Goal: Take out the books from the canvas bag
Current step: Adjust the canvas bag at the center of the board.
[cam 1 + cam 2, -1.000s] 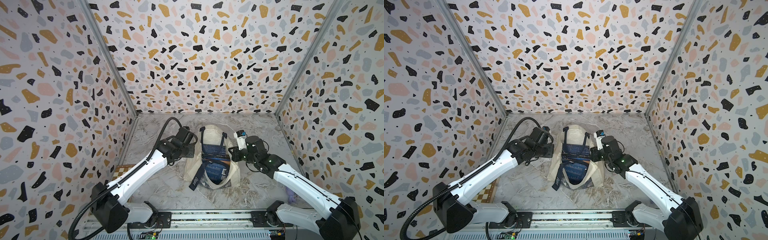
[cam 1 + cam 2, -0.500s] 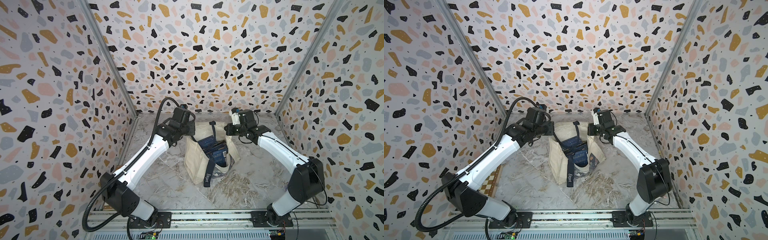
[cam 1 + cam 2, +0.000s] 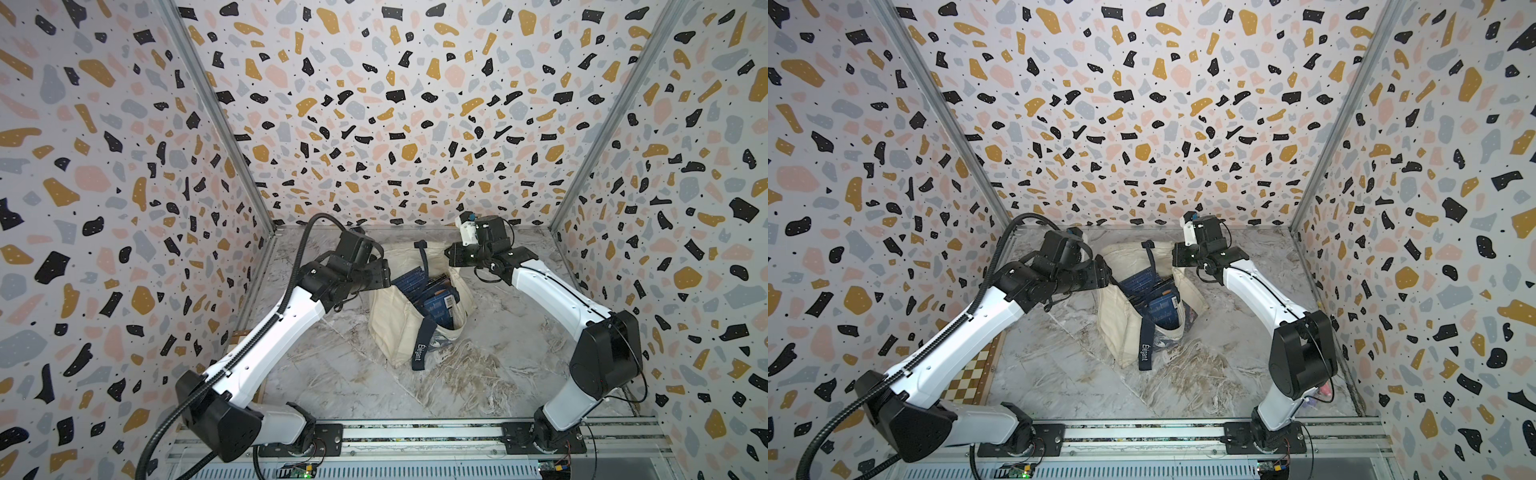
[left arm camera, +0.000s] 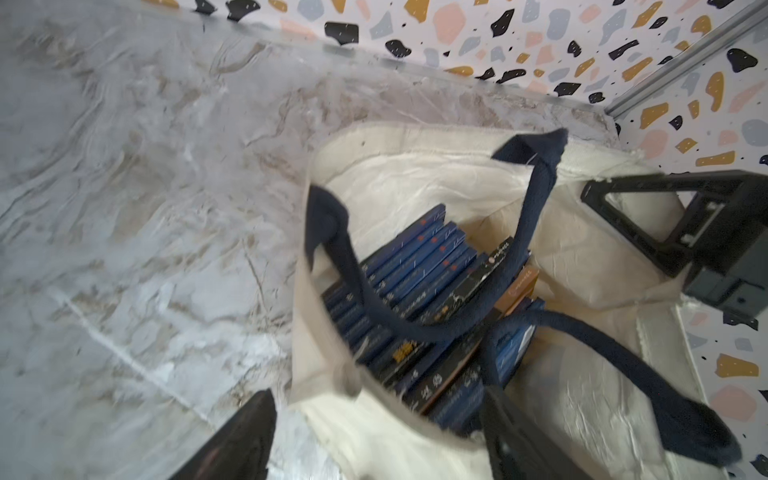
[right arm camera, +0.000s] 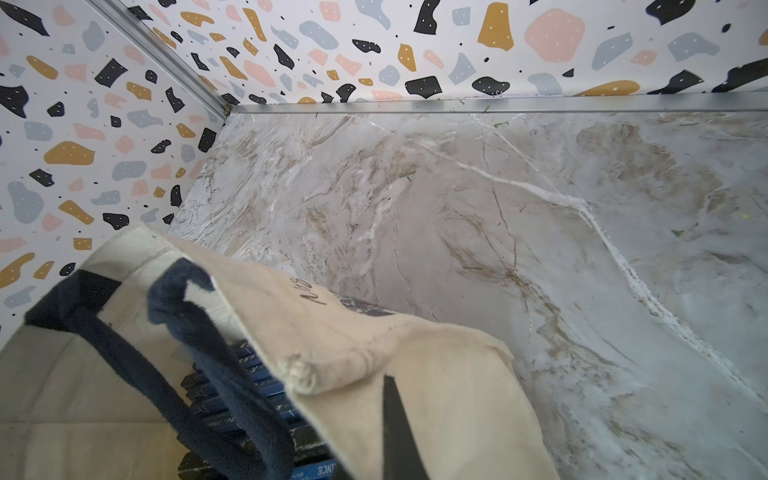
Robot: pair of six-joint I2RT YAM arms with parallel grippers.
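The left claw (image 4: 376,401) stands apart, straddling the left rim of the canvas bag (image 3: 395,328), apparently ready to reach in. The bag sits mid-surface (image 3: 353,374), with the books (image 3: 432,291) packed edge-up inside. The right claw (image 3: 449,255), closed together, appears to pinch the right rim and hold the mouth open.

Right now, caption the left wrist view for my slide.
Open left claw straddles a rim of the canvas bag; navy books packed inside under its handles.

The left pincer (image 4: 378,395) gapes wide, right pincer (image 5: 390,388) clamped.
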